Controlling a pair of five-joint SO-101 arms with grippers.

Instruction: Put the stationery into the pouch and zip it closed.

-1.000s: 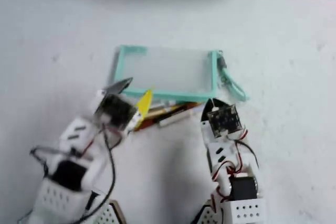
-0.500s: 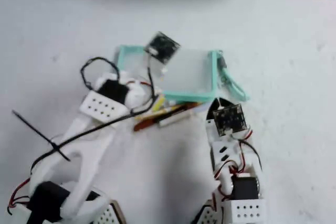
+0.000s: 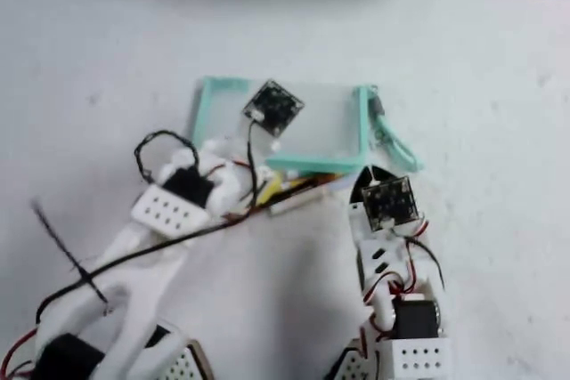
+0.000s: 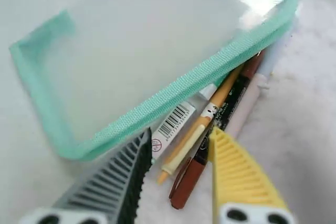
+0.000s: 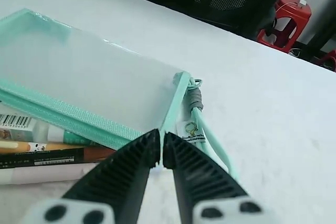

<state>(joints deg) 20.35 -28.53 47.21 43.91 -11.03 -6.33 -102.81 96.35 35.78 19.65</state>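
The pouch (image 3: 325, 122) is laid flat at the middle of the table (image 3: 481, 60), and the stationery (image 3: 303, 189) is gathered in a bundle against its near edge, outside it, with some ends tucked under the trim. The left arm is stretched from the near left corner up over the table, its wrist held above the pouch's near left part and tilted down. The left gripper (image 4: 179, 135) is set low over the bundle with its grey and yellow fingers apart, and a yellow-orange pencil, a brown pen and a barcoded piece are seen between them. The right arm is folded at the near right. The right gripper (image 5: 161, 139) is placed at the pouch's near right corner, its black ribbed jaws brought together, apparently pinched on the teal trim there. The pouch is made of frosted translucent plastic, rectangular, edged with woven teal tape. A grey zip pull (image 5: 195, 97) and a teal strap (image 3: 396, 144) are attached at its right end. A black cable is looped over the left arm.
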